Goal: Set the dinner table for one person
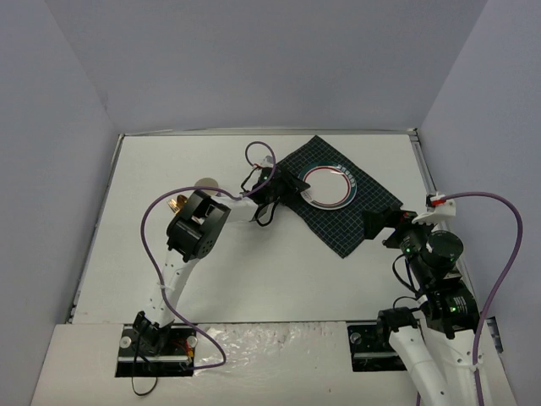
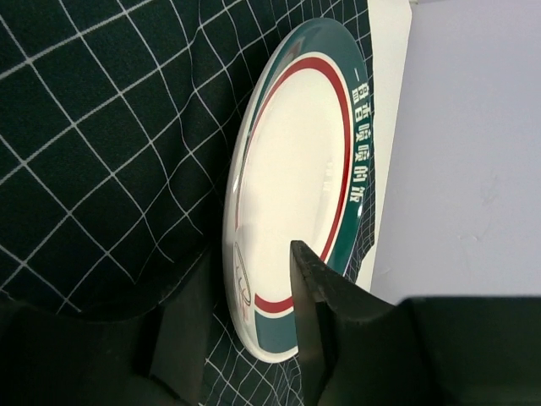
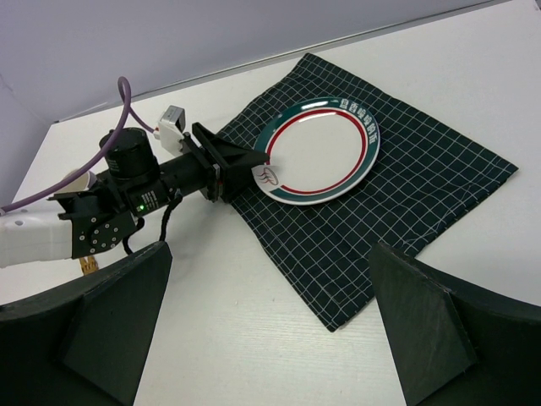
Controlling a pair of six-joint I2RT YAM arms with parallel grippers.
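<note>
**Plate down, place setting begun**
The left pincer (image 1: 287, 186) has its jaws parted astride the near rim of the plate (image 1: 328, 186), which lies flat on the cloth (image 1: 342, 230) ahead. The right pincer (image 1: 382, 224) gapes empty at the cloth's edge, with the table (image 1: 254, 279) under both. Plate-laying looks done; next, a level retreat without dragging the rim.

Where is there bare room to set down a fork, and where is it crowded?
Free: the dinner table nearer than the cloth, between left arm and right arm; also the bare cloth on the plate's near side. Crowded: the plate's left rim, at the left tool, and the cloth's right corner by the right tool.
</note>
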